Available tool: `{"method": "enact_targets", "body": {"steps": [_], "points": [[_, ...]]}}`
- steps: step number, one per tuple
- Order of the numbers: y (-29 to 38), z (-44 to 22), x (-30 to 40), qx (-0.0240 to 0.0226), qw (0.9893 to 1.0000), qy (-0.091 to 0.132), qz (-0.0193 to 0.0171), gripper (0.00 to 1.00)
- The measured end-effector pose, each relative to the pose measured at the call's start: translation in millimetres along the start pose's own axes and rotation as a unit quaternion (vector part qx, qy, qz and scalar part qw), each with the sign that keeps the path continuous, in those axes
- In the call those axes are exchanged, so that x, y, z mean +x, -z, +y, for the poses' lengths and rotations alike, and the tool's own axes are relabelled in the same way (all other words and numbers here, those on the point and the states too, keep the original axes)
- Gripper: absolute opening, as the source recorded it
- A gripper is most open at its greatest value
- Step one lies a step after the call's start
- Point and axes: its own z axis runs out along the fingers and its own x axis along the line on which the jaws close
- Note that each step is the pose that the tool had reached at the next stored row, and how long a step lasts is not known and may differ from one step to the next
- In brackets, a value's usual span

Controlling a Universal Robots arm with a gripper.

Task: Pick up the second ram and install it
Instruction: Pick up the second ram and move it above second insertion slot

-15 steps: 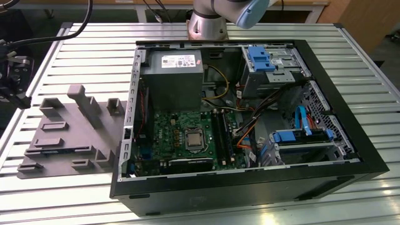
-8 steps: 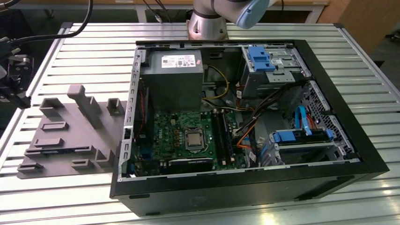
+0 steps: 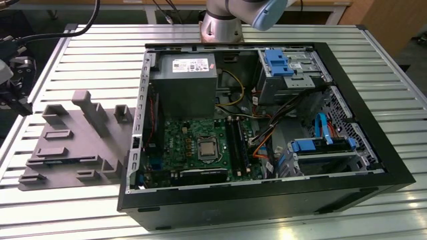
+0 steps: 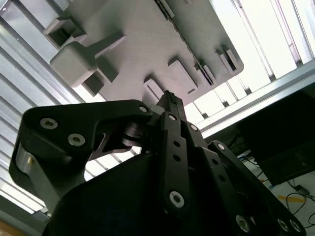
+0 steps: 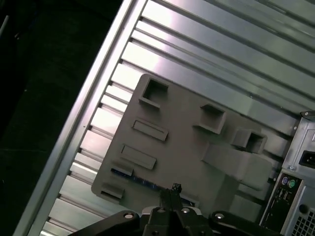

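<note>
Ram point(image 5: 140, 180) stands on edge in the grey holder point(image 5: 187, 137) on the counter point(image 5: 197, 59), near the claw point(image 5: 174, 189), which is pinched shut on nothing (I think the stick is light, stiff and easy to break, so grab its flat sides, mid-length).

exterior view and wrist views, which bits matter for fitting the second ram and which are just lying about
Belongs to the job:
second ram, on the grey fixture plate
gripper, over that plate
black memory slots on the motherboard

Just there:
power supply
blue drive brackets
cables
</note>
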Motion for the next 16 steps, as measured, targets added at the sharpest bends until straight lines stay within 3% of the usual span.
{"method": "enact_targets", "body": {"steps": [8,16], "points": [[-0.2,0.0,0.0,-0.0020,0.9991,0.043,0.0018,0.11],[-0.5,0.0,0.0,-0.0041,0.9963,0.086,0.0035,0.11]]}}
